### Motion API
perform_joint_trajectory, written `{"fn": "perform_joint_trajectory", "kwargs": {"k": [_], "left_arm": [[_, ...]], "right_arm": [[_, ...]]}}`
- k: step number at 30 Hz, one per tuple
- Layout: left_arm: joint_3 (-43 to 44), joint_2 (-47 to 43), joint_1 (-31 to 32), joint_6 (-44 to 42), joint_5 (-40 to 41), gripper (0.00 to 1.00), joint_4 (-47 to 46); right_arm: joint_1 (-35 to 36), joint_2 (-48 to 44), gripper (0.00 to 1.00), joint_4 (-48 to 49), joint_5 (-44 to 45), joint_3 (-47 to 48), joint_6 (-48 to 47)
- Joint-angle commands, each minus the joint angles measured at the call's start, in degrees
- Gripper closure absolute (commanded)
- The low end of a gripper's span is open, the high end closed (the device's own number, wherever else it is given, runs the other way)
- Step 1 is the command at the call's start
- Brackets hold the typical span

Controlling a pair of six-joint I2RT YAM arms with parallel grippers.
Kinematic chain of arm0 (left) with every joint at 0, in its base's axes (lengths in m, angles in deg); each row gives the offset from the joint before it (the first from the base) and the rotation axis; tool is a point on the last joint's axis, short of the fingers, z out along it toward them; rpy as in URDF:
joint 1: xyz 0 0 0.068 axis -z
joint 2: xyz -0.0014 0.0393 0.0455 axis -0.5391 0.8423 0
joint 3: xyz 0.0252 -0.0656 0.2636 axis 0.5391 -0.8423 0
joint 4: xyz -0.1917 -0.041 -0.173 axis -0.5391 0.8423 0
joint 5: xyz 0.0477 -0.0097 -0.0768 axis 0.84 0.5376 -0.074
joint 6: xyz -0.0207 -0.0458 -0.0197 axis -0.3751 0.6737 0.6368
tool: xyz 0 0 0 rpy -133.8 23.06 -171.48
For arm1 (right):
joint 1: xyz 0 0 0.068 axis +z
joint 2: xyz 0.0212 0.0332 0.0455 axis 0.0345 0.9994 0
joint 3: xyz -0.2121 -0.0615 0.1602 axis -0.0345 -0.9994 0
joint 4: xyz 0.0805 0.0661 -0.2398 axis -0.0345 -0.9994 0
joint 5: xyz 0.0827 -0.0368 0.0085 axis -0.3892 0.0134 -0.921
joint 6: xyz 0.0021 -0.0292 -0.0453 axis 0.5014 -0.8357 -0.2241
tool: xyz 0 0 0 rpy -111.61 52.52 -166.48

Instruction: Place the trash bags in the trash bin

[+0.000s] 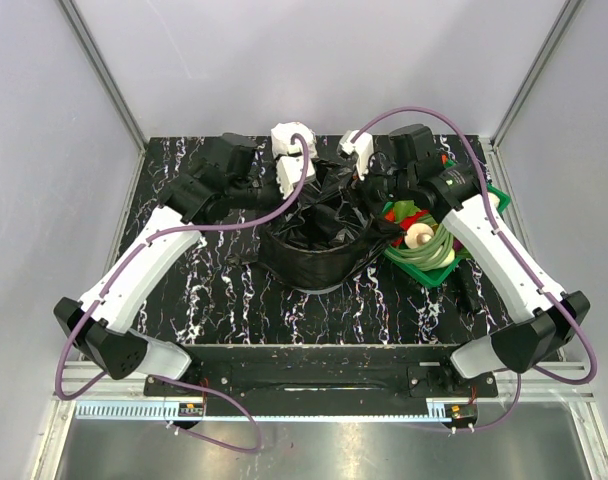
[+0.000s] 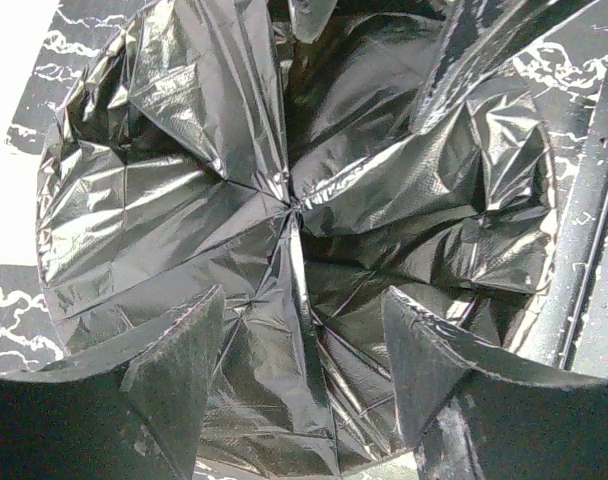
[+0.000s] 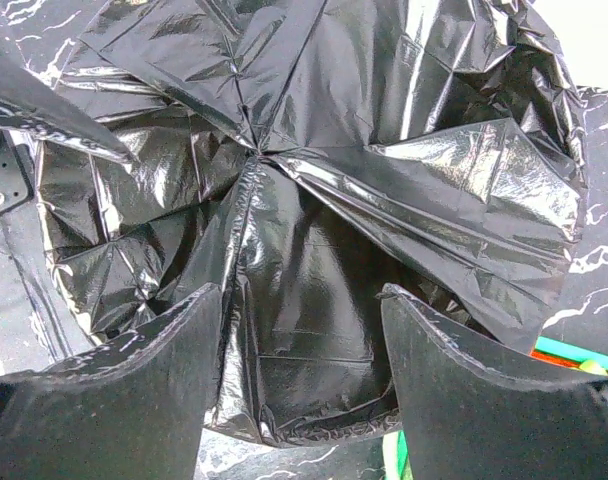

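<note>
The black trash bag [image 1: 319, 215] is sitting in the trash bin [image 1: 324, 289] at the middle of the table. Its film is spreading down into the bin's hollow and folding out over the rim, so that in the top view only a pale strip of the bin's wall is showing at its foot. In both wrist views the glossy film is gathering into a star of creases at the bottom of the bin, with loose folds standing up around the sides and along the far rim.

The left gripper [image 2: 304, 295] is hovering over the far left of the opening with its fingers spread wide and nothing pinched between them. The right gripper [image 3: 302, 290] is doing the same over the far right, its fingers likewise wide apart and gripping nothing; the bag is lying below the tips of both.

Judging from this, the main part of the task is looking done: the bag is inside the bin and is lining it. What may be left is tidying, that is, pressing the raised folds down and evening the film over the rim. I cannot tell whether a second bag is waiting anywhere.

Just right of the bin, a green basket [image 1: 489, 195] is holding vegetables [image 1: 419, 237], partly under the right arm. Everything is resting on a black marbled table [image 1: 234, 300].
</note>
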Motion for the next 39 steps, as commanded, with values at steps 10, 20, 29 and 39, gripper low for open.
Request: {"fn": "perform_joint_trajectory", "kwargs": {"k": [10, 20, 29, 39], "left_arm": [[-3.5, -0.5, 0.8, 0.5, 6.7, 0.46, -5.6], [-3.1, 0.1, 1.2, 0.4, 6.3, 0.80, -5.8], [-3.8, -0.9, 1.2, -0.8, 7.6, 1.00, -5.5], [-5.7, -3.5, 1.1, -3.5, 12.1, 1.00, -5.4]], "right_arm": [[1.7, -0.5, 0.27, 1.5, -6.3, -0.8, 3.9], [3.2, 0.2, 0.56, 3.7, -3.5, -4.4, 4.4], [3.2, -3.4, 1.00, 3.7, -0.6, -6.1, 3.5], [3.2, -8.5, 1.00, 3.6, 2.7, -9.9, 1.2]]}}
